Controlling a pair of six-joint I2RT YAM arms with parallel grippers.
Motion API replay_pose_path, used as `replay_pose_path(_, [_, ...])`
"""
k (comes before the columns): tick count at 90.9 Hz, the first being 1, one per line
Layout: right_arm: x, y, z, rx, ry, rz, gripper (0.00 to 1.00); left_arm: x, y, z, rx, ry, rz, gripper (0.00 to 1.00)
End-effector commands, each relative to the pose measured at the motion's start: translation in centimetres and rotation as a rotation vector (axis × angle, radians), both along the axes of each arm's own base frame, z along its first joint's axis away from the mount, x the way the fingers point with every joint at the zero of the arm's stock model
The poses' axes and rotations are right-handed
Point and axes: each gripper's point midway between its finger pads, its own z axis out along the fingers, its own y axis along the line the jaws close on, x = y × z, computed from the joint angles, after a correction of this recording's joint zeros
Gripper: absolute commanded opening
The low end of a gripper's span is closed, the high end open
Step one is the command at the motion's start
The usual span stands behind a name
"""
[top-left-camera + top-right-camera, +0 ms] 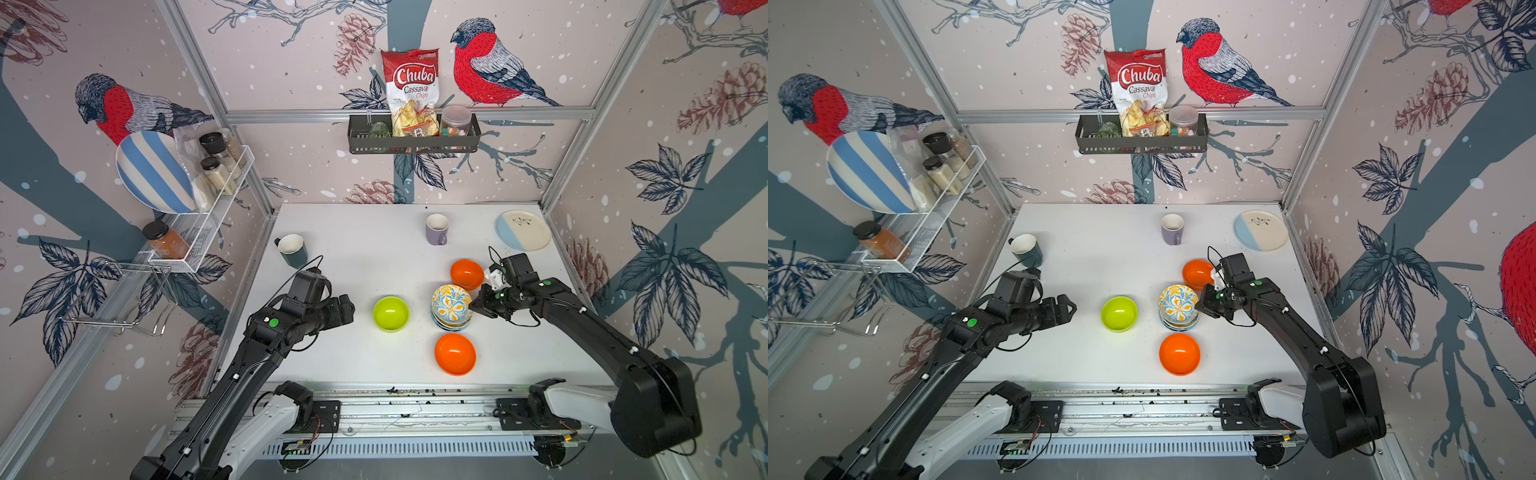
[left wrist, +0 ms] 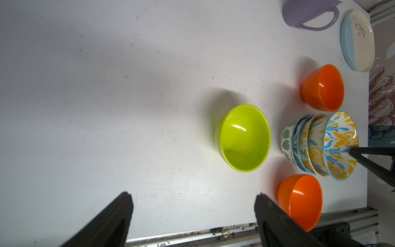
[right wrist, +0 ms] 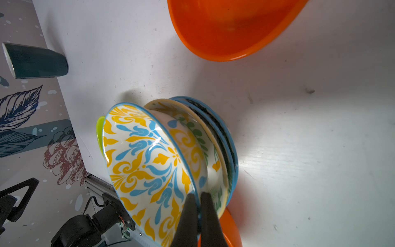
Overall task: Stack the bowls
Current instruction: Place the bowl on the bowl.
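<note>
Left gripper: Your left gripper (image 1: 348, 308) hung over the white tabletop (image 1: 353, 232), its fingers spread wide with nothing between them, facing the loose green bowl.
Green bowl: The glossy lime-green round bowl (image 1: 390, 313) sat upright and alone, near the pile but not in it.
Stack: The stack of four patterned ceramic bowls (image 1: 452, 322) stood mid-table, with the white leaf-printed ones at the bottom and the floral ones above.
Top bowl: The yellow-and-blue floral bowl (image 1: 451, 300) lay tilted on the pile, its rim leaning and not level with those beneath.
Orange bowls: One plain orange round bowl (image 1: 467, 274) sat just behind the pile and a second orange bowl (image 1: 455, 354) just in front of it, both upright on the table.
Right gripper: Your right gripper (image 3: 198, 195) was clenched on the rim of the tilted floral bowl, one finger inside and one outside.
Progress: By the look of it you were past halfway. Four bowls were piled, the top one needed seating flat, and the green bowl and both orange bowls were left to add.
</note>
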Motion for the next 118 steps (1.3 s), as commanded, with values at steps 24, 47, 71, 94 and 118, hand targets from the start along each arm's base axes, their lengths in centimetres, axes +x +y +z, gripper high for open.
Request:
replay_pose_path(24, [0.5, 0.4, 0.1, 0.019, -0.025, 0.018, 0.00, 0.4, -0.4, 0.2, -0.018, -0.016, -0.012, 0.91])
replay_pose_path(47, [0.5, 0.2, -0.2, 0.020, -0.020, 0.012, 0.00, 0.3, -0.4, 0.2, -0.020, -0.016, -0.013, 0.91])
replay_pose_path(71, [0.5, 0.2, -0.4, 0.021, -0.016, 0.011, 0.00, 0.3, -0.4, 0.2, -0.022, -0.017, -0.012, 0.91])
replay_pose_path(94, [0.5, 0.3, -0.6, 0.022, -0.012, 0.015, 0.00, 0.3, -0.5, 0.3, -0.025, -0.017, -0.013, 0.91])
replay_pose_path(118, [0.4, 0.3, -0.7, 0.022, -0.008, 0.017, 0.00, 0.3, -0.5, 0.2, -0.024, -0.012, -0.015, 0.91])
